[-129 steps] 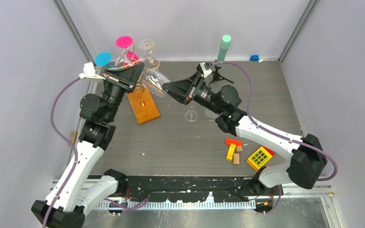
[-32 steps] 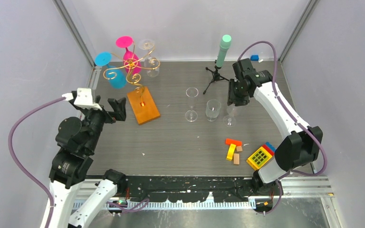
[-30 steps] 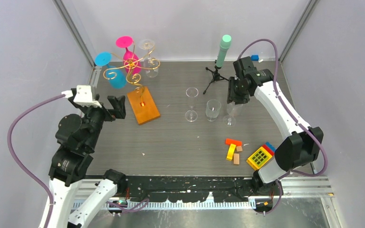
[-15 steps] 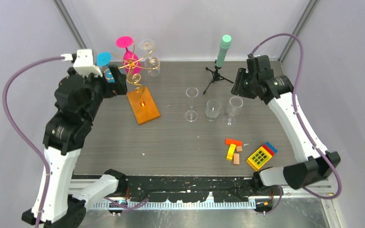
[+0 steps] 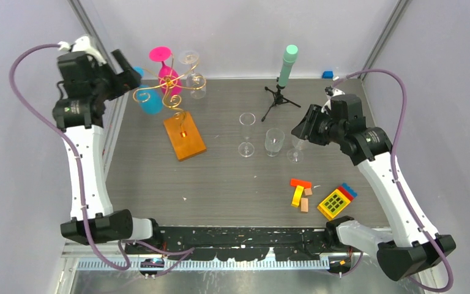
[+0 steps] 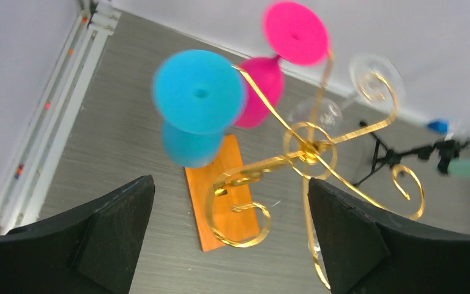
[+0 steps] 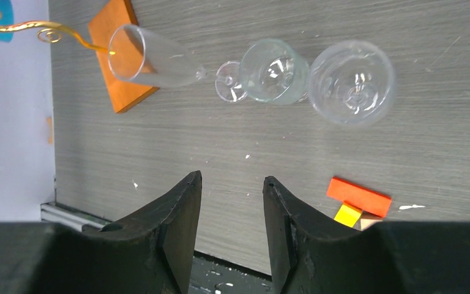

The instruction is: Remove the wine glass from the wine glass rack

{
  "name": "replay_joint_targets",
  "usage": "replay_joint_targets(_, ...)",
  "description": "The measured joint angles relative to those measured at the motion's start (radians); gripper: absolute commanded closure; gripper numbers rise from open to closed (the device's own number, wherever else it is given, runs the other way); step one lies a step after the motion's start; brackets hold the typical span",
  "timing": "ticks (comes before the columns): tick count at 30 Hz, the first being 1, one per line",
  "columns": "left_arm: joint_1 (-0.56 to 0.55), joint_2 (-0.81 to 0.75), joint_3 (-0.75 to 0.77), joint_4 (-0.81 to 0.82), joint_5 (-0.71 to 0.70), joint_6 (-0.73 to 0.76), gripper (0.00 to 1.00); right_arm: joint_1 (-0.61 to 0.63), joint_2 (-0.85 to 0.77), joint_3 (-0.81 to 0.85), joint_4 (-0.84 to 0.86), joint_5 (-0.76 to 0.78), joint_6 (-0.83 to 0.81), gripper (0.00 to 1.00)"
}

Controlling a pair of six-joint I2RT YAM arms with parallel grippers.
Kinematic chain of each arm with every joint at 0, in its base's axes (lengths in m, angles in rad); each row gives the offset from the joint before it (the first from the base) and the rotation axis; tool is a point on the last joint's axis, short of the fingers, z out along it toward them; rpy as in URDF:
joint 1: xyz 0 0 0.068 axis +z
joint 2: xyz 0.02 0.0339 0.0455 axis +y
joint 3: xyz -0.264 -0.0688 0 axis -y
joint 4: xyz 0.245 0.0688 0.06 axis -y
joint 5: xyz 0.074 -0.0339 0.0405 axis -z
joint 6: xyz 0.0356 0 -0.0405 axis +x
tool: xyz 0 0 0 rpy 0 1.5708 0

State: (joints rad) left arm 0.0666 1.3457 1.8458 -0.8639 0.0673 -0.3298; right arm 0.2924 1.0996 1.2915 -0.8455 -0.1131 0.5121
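Gold-wire wine glass rack (image 6: pixel 309 147) hangs the blue wine glass (image 6: pixel 199 92) by its foot, so the left gripper (image 6: pixel 229 184) gapes wide over it, while the right gripper (image 7: pixel 231 179) shows half-parted jaws holding nothing.

the left arm (image 5: pixel 87 153) stands tall, stretched almost straight up from its base, its wrist bent over at the top so the left gripper (image 6: pixel 229 182) looks down and off to the right, jaws spread wide with nothing between them. the right arm (image 5: pixel 398 184) is raised too, forearm reaching inward; the right gripper (image 7: pixel 231 180) points downward, jaws partly apart and empty.
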Motion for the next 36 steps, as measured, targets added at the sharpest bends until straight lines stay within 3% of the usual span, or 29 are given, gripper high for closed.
replay_joint_targets(4, 0.215, 0.004, -0.055, 0.059, 0.166, -0.111, 0.03, 0.000, -0.052, -0.047, 0.013, -0.038, 0.019, 0.53)
replay_joint_targets(10, 0.349, 0.005, -0.195, 0.250, 0.356, -0.315, 0.08, 0.000, -0.098, -0.094, 0.048, -0.077, 0.051, 0.53)
replay_joint_targets(17, 0.372, 0.063, -0.321, 0.411, 0.406, -0.505, 0.30, 0.000, -0.145, -0.191, 0.135, -0.164, 0.123, 0.53)
replay_joint_targets(21, 0.372, 0.097, -0.337, 0.465, 0.406, -0.562, 0.35, 0.000, -0.163, -0.222, 0.168, -0.199, 0.144, 0.53)
replay_joint_targets(23, 0.372, 0.118, -0.337, 0.496, 0.409, -0.589, 0.44, 0.000, -0.169, -0.232, 0.175, -0.208, 0.149, 0.53)
replay_joint_targets(31, 0.372, 0.169, -0.345, 0.572, 0.454, -0.660, 0.48, 0.000, -0.175, -0.249, 0.195, -0.222, 0.161, 0.53)
replay_joint_targets(36, 0.372, 0.173, -0.369, 0.603, 0.496, -0.695, 0.63, 0.000, -0.175, -0.254, 0.200, -0.222, 0.172, 0.53)
